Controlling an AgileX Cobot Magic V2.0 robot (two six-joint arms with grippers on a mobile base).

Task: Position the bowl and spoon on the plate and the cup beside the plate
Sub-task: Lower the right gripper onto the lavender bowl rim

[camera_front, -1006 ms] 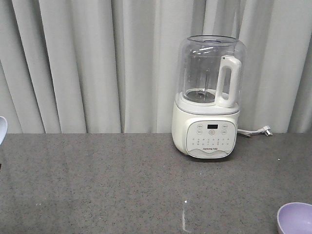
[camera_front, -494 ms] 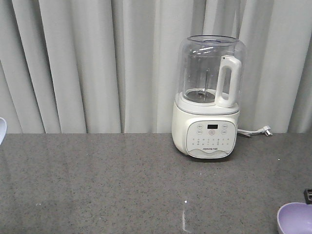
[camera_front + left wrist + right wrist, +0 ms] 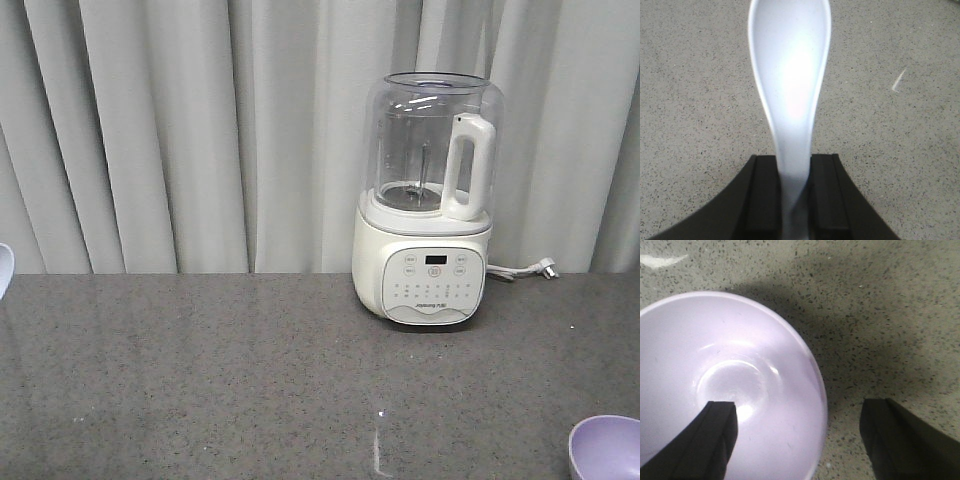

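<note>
**Left arm holds the spoon; right arm straddles the bowl's rim**

The left gripper [image 3: 794, 172] is clamped on the spoon [image 3: 790, 75]. Its two black fingers [image 3: 762, 195] press the stubby handle from either side. The pale-blue scoop points away from the wrist camera, hollow side up, above the speckled grey countertop [image 3: 690, 100]. The scoop does not touch the surface.

The right gripper [image 3: 805, 440] stands wide apart, holding nothing. One finger [image 3: 715, 435] is over the inside of the lavender bowl [image 3: 715, 365] and the other is outside it, over bare stone, so the bowl's near wall lies between them. Contact with the bowl cannot be judged from this angle.

In the front view the bowl [image 3: 607, 447] sits upright on the countertop [image 3: 200, 380] at the lower right corner, cut off by the picture's edge. Well behind it, towards the back of the counter, stands a cream-white blender [image 3: 428, 250] with a clear jug and a white handle. Its cord [image 3: 520, 270] trails off to the right, ending in a plug that lies on the counter. A grey pleated curtain [image 3: 150, 130] hangs across the whole background.
</note>
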